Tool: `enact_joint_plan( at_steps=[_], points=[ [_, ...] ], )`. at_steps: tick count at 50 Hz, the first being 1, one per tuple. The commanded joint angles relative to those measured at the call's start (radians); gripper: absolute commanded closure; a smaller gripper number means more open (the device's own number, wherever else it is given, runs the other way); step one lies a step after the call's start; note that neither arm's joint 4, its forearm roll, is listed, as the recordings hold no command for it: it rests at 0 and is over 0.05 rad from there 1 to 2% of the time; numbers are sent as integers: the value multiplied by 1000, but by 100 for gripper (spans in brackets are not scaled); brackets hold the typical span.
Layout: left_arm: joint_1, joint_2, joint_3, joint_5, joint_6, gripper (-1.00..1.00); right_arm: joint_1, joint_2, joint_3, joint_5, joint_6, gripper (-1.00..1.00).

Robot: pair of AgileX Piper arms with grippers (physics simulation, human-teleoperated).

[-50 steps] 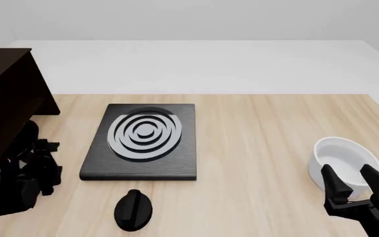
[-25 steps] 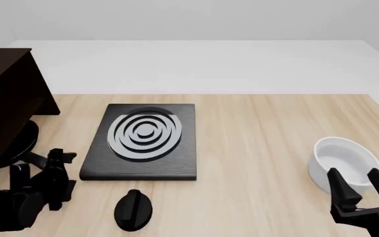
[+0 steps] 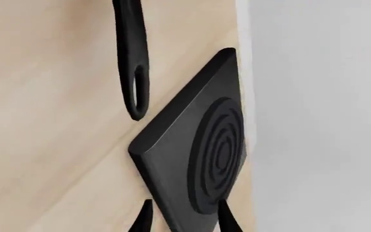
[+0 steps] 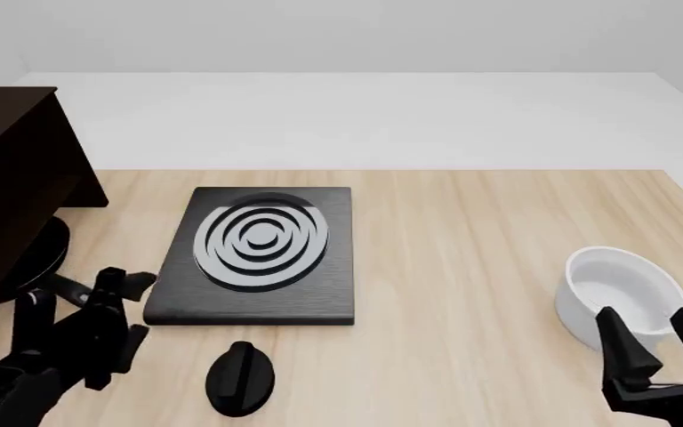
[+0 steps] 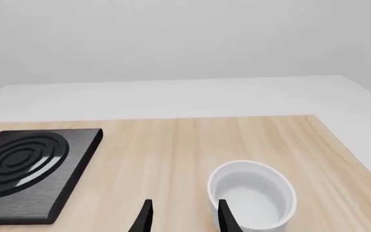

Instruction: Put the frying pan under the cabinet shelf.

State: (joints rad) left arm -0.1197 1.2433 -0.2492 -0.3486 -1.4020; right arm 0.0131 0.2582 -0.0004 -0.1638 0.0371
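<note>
Apparently your left gripper (image 4: pixel 81 307), open and empty, has the frying pan (image 4: pixel 36 253) just beyond it under the cabinet shelf (image 4: pixel 10 178); back clear.

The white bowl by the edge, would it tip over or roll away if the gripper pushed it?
The white bowl looks deep with a wide flat base, so it would probably slide, not roll. Its glossy sides may be slippery. A push high on the rim might tip it.

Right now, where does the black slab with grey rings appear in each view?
Front view: slab left of centre, between cabinet and bowl.
Left wrist view: slab fills the middle, seen tilted beside the pan handle.
Right wrist view: slab at the table's left side.
Shared landmark: its grey rings.
</note>
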Motion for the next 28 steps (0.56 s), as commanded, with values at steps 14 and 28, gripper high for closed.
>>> enact_joint_plan(
  at_steps=[14,28],
  points=[
    [-41,-335,5,221,254,-100,-4,-60,0,38,16,-100],
    [-65,-452,-66,364,436,-100,-2,-44,0,25,12,-100]
  ],
)
